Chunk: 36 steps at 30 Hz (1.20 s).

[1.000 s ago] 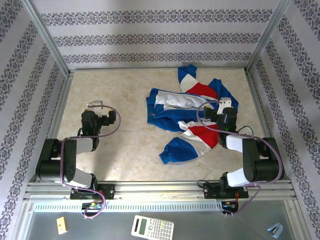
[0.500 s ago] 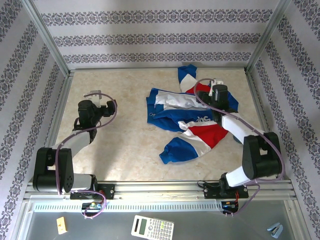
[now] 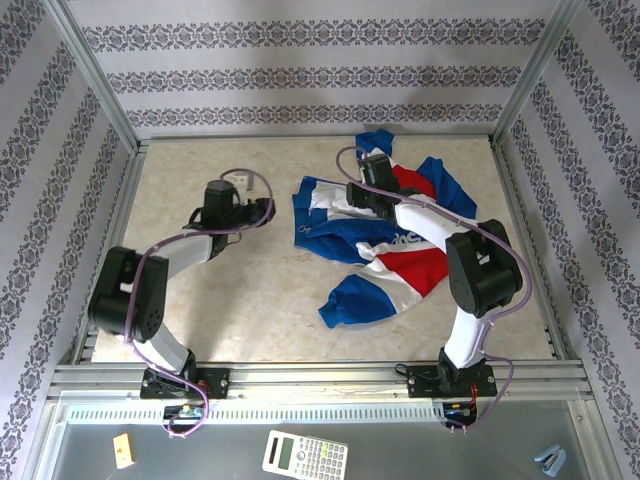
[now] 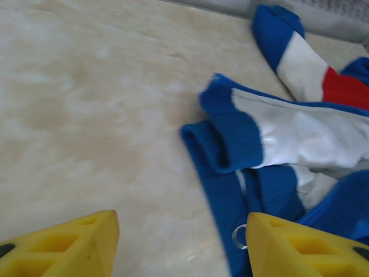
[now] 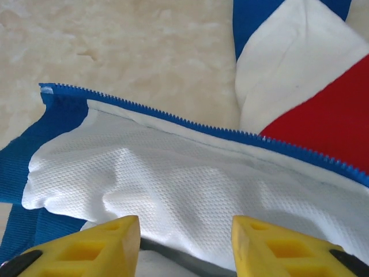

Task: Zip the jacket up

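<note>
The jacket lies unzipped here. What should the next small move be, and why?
Probably lower the right end effector and close it on the edge carrying the zipper teeth. The jacket lies open, white lining up, and that end effector hangs open over it, near the teeth, holding nothing. The left end effector is open too, facing the hem.

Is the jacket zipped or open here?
Open: the jacket lies crumpled with its white lining exposed, and the zipper teeth run as a single unjoined row.

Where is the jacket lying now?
Top view: the jacket lies open on the table's right half, the right gripper over its white lining.
</note>
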### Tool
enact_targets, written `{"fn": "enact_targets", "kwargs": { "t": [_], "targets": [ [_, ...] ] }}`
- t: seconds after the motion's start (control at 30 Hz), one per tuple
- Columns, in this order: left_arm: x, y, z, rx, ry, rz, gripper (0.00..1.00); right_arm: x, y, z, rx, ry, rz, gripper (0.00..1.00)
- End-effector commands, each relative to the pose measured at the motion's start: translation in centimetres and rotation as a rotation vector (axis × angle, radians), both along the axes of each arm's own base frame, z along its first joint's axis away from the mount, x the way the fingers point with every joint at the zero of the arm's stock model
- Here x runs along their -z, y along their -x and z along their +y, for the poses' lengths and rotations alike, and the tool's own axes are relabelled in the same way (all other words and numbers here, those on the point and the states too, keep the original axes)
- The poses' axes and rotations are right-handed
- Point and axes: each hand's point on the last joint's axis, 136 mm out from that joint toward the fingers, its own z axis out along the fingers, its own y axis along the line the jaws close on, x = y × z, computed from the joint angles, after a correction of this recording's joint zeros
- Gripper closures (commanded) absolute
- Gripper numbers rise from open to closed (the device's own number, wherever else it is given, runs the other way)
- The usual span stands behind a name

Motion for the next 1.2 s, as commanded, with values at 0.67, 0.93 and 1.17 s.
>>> {"fn": "enact_targets", "kwargs": {
  "t": [0.67, 0.93, 1.17],
  "targets": [
    [12.2, -6.9, -14.7, 0.113, -0.123, 0.449, 0.58, 9.3, 13.1, -7.5, 0.179, -0.165, 0.429, 0.84],
    [13.4, -3.6, -7.7, -0.008, -0.119, 0.549, 0.58, 9.7, 10.4, -7.0, 0.142, -0.090, 0.478, 0.89],
    [13.4, 0.6, -1.3, -0.122, -0.109, 0.601, 0.58, 10.1, 8.1, -5.9, 0.084, 0.068, 0.534, 0.91]
  ]
}}
